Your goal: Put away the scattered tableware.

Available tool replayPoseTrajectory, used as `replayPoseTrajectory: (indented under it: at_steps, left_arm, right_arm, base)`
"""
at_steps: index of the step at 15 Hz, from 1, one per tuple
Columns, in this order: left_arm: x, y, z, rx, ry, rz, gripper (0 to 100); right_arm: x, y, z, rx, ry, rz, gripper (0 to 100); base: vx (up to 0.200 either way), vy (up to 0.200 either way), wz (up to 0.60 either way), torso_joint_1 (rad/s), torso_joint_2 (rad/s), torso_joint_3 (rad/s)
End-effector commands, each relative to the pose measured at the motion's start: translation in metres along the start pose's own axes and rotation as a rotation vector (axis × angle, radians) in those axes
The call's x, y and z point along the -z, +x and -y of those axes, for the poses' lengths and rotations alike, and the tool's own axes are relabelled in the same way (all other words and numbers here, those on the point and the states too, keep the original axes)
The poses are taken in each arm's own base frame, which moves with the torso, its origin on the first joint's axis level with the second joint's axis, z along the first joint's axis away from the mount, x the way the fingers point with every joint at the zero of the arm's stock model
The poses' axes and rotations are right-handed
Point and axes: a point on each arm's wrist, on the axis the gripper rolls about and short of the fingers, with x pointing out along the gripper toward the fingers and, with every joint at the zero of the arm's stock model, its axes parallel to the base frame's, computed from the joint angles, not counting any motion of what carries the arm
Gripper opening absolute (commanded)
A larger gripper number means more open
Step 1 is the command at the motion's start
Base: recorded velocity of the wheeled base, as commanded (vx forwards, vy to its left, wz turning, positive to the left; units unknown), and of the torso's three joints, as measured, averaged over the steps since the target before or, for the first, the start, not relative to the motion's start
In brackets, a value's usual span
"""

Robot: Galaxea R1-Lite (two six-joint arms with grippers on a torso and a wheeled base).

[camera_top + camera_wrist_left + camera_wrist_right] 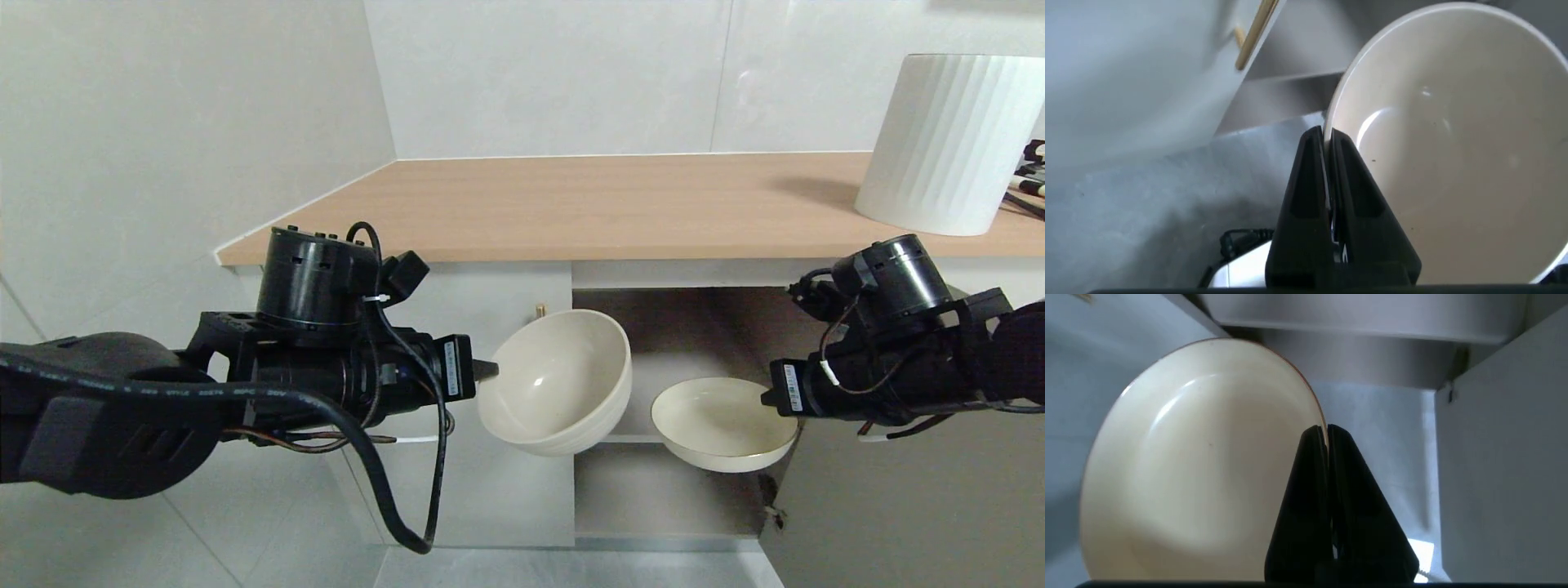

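Gaping robotward, bowl [563,380] tilted; plate [722,420] seemingly level

You are looking at a wooden countertop [588,204] running along a tiled wall [555,73]; a white ribbed container [947,139] is standing toward its right end, small dark items [1030,175] lying just beside it.

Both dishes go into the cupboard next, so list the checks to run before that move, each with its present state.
1. Grip of left gripper on bowl rim, fingers shut: ok.
2. Grip of right gripper on plate rim, fingers shut: ok.
3. Gap between bowl and plate: ok.
4. Open cabinet ahead: ok.
5. Level bowl: not ok, tilted.
6. Free room deeper inside cabinet: cannot tell.
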Motion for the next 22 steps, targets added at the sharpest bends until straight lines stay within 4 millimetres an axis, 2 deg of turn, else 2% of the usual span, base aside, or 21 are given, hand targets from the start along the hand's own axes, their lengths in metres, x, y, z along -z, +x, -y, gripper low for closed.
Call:
replayPoseTrajectory:
  at_steps: [1, 4, 7, 8, 9, 11, 14, 16, 22]
  left_arm:
    - [0.001, 0.002, -0.001, -0.001, -0.001, -0.006, 0]
    - [0.001, 0.002, -0.001, 0.0, -0.001, -0.005, 0]
    - [0.003, 0.005, 0.001, 0.002, 0.002, -0.019, 0]
    - [0.003, 0.005, 0.001, 0.002, 0.002, -0.019, 0]
    - [0.01, 0.012, 0.003, 0.004, 0.009, -0.049, 0]
    - [0.015, 0.02, 0.002, -0.009, 0.01, -0.074, 0]
    - [0.021, 0.028, 0.001, -0.025, 0.008, -0.113, 0]
    - [0.023, 0.033, 0.001, -0.053, 0.008, -0.135, 0]
    - [0.025, 0.037, 0.003, -0.072, 0.014, -0.142, 0]
  right_arm:
    - [0.0, 0.002, 0.0, 0.001, -0.001, -0.004, 0]
    - [0.001, 0.009, 0.0, 0.008, -0.002, -0.021, 0]
    - [0.002, 0.028, 0.0, 0.042, -0.004, -0.026, 0]
    - [0.002, 0.028, 0.0, 0.042, -0.004, -0.026, 0]
    - [-0.001, 0.065, -0.001, 0.082, 0.011, -0.018, 0]
    - [0.008, 0.115, 0.006, 0.167, 0.045, -0.007, 0]
    - [0.02, 0.173, 0.018, 0.248, 0.073, 0.07, 0]
    - [0.017, 0.193, 0.028, 0.297, 0.113, 0.135, 0]
    - [0.011, 0.246, 0.037, 0.383, 0.198, 0.196, 0]
  base:
    - [0.0, 0.0, 0.0, -0.066, 0.25, 0.173]
    - [0.0, 0.0, 0.0, -0.017, 0.1, 0.067]
    - [0.0, 0.0, 0.0, 0.0, 0.0, 0.0]
    - [0.0, 0.0, 0.0, 0.0, 0.0, 0.0]
    - [0.0, 0.0, 0.0, 0.0, 0.0, 0.0]
    - [0.0, 0.0, 0.0, 0.0, 0.0, 0.0]
    - [0.0, 0.0, 0.0, 0.0, 0.0, 0.0]
    - [0.0, 0.0, 0.0, 0.0, 0.0, 0.0]
    - [0.0, 0.0, 0.0, 0.0, 0.0, 0.0]
